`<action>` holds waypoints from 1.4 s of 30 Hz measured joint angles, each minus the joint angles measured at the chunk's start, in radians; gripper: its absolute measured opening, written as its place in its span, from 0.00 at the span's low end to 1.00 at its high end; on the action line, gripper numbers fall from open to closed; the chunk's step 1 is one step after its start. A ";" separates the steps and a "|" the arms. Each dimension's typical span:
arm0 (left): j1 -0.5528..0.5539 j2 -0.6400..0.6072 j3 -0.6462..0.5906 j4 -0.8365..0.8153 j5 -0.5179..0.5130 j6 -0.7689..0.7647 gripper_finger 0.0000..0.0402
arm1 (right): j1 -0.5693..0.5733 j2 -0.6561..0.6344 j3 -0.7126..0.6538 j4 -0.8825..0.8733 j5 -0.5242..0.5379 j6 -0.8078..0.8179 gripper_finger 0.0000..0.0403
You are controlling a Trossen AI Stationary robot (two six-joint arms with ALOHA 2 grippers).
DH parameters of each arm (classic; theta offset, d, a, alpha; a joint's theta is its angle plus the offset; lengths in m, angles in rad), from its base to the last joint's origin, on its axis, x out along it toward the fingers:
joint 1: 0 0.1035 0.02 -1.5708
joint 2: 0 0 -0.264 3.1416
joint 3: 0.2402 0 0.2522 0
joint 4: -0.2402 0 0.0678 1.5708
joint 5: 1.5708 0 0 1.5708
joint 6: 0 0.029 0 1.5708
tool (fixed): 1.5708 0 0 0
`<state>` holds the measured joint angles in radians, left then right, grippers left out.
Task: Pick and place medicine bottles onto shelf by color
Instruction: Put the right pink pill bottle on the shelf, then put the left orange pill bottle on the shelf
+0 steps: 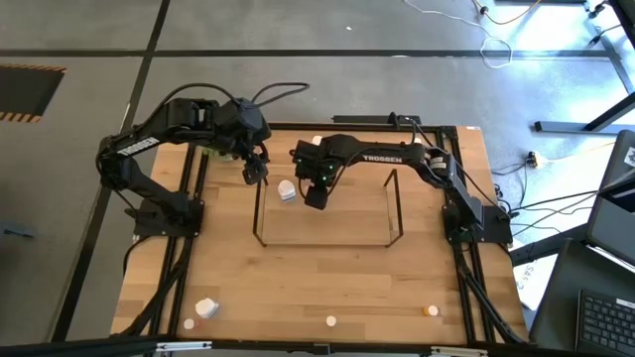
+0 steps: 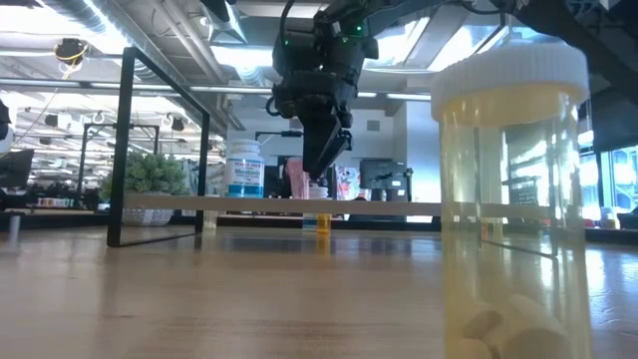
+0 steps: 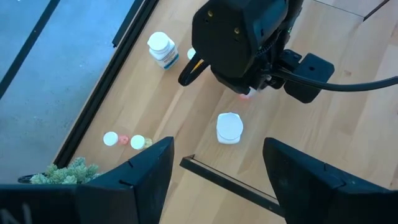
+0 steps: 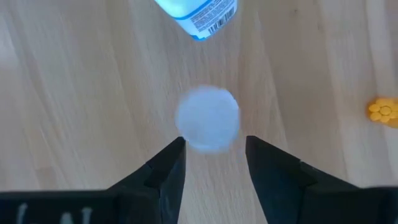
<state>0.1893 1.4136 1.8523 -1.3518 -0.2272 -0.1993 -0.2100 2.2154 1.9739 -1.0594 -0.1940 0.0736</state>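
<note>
My right gripper (image 1: 316, 198) points down over the table just inside the far left part of the black wire shelf (image 1: 327, 244). It is open, and its fingers (image 4: 168, 165) stand on either side of a small round white-capped bottle (image 4: 208, 118) below them. A pink bit (image 3: 245, 94) shows under it. An upright white bottle with a blue label (image 1: 287, 189) stands beside it and also shows in the left wrist view (image 3: 229, 127). My left gripper (image 1: 256, 175) hovers open and empty above the shelf's far left corner.
Small bottles (image 1: 206, 308) (image 1: 330, 320) (image 1: 431, 310) stand along the table's near edge; one clear bottle (image 2: 508, 199) fills the low view. Behind the shelf at the far left lie a white bottle (image 3: 161, 50), several small caps (image 3: 123, 140) and a green plant (image 3: 62, 171).
</note>
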 joint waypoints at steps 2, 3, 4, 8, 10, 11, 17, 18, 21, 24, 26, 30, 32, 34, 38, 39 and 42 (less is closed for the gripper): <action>0.000 0.000 0.000 0.000 0.000 0.000 0.60 | -0.001 0.000 0.000 -0.002 0.001 0.001 0.42; 0.000 0.000 0.000 0.000 0.000 0.000 0.60 | -0.001 0.000 0.000 -0.005 0.000 0.001 0.42; 0.000 0.000 0.000 0.000 0.000 0.000 0.60 | -0.002 0.000 0.000 -0.008 0.000 0.001 0.42; 0.000 0.000 0.000 -0.002 0.000 0.000 0.60 | -0.002 -0.006 0.000 -0.023 0.000 0.002 0.42; 0.000 0.000 0.000 -0.002 0.000 0.000 0.60 | -0.002 -0.015 0.000 -0.035 0.001 0.002 0.42; 0.000 0.000 0.000 -0.002 0.000 0.000 0.60 | -0.002 -0.018 0.000 -0.038 0.000 0.002 0.42; 0.000 0.000 0.000 -0.007 0.000 0.000 0.60 | -0.002 -0.034 0.054 -0.116 0.000 0.001 0.42; 0.000 0.000 0.000 -0.009 0.000 0.000 0.60 | -0.002 -0.034 0.075 -0.136 0.001 0.001 0.42; 0.000 0.000 0.000 -0.012 0.000 0.000 0.60 | -0.002 -0.034 0.135 -0.176 0.027 -0.003 0.42; 0.000 0.000 0.000 -0.027 0.000 0.000 0.60 | -0.001 -0.034 0.202 -0.222 0.090 -0.013 0.42; 0.000 0.000 0.000 -0.034 0.000 0.000 0.60 | -0.003 -0.034 0.242 -0.253 0.120 -0.027 0.42; 0.000 0.000 0.000 -0.052 0.000 -0.001 0.60 | -0.020 -0.035 0.306 -0.326 0.129 -0.031 0.42; 0.000 0.000 0.000 -0.056 0.000 -0.001 0.60 | -0.030 -0.035 0.328 -0.369 0.130 -0.035 0.42; 0.000 0.000 0.000 -0.056 0.000 -0.001 0.60 | -0.037 -0.035 0.345 -0.405 0.131 -0.051 0.42; 0.000 0.000 0.000 -0.056 0.000 -0.002 0.60 | -0.044 -0.046 0.352 -0.450 0.134 -0.058 0.42; 0.000 0.000 0.000 -0.056 0.000 -0.002 0.60 | -0.044 -0.056 0.348 -0.448 0.134 -0.061 0.42; 0.000 -0.007 -0.001 -0.068 -0.009 -0.002 0.60 | -0.043 -0.094 0.344 -0.446 0.133 -0.070 0.42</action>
<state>0.1894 1.4063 1.8515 -1.4198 -0.2360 -0.2014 -0.2535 2.1218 2.3179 -1.5058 -0.0610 0.0032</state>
